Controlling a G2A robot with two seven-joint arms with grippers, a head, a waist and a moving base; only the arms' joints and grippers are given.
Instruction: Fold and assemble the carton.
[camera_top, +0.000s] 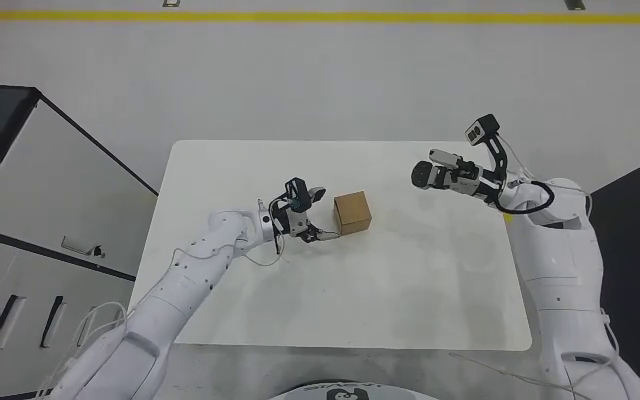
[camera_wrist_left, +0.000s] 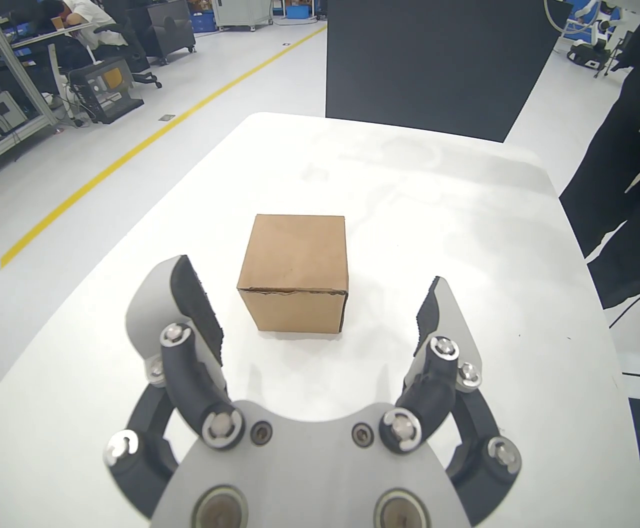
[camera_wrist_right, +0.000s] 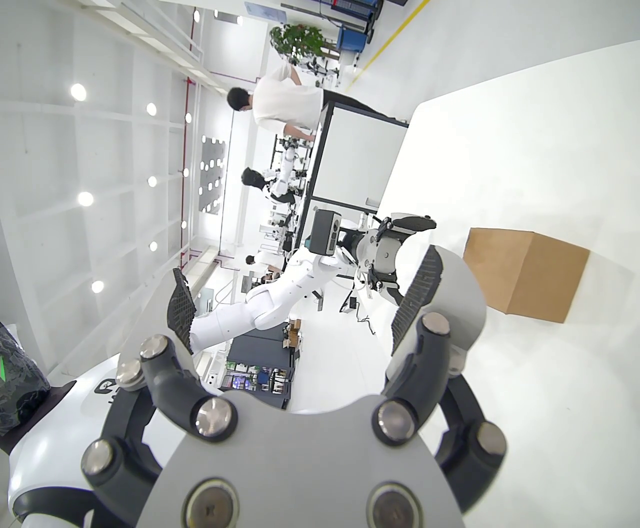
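A small brown carton (camera_top: 352, 212) stands closed as a cube near the middle of the white table (camera_top: 420, 300). In the left wrist view the carton (camera_wrist_left: 295, 272) sits just beyond my left gripper (camera_wrist_left: 320, 297), which is open with nothing between its fingers. From the top view the left gripper (camera_top: 318, 214) is just left of the carton, not touching it. My right gripper (camera_top: 420, 174) is raised off to the carton's right, well apart from it. In the right wrist view the right gripper (camera_wrist_right: 305, 287) is open and empty, with the carton (camera_wrist_right: 525, 280) farther off.
A black panel (camera_wrist_left: 430, 65) stands past the table's far end in the left wrist view. A white cabinet with a dark frame (camera_top: 50, 190) flanks the table's left side. Bare tabletop surrounds the carton on all sides.
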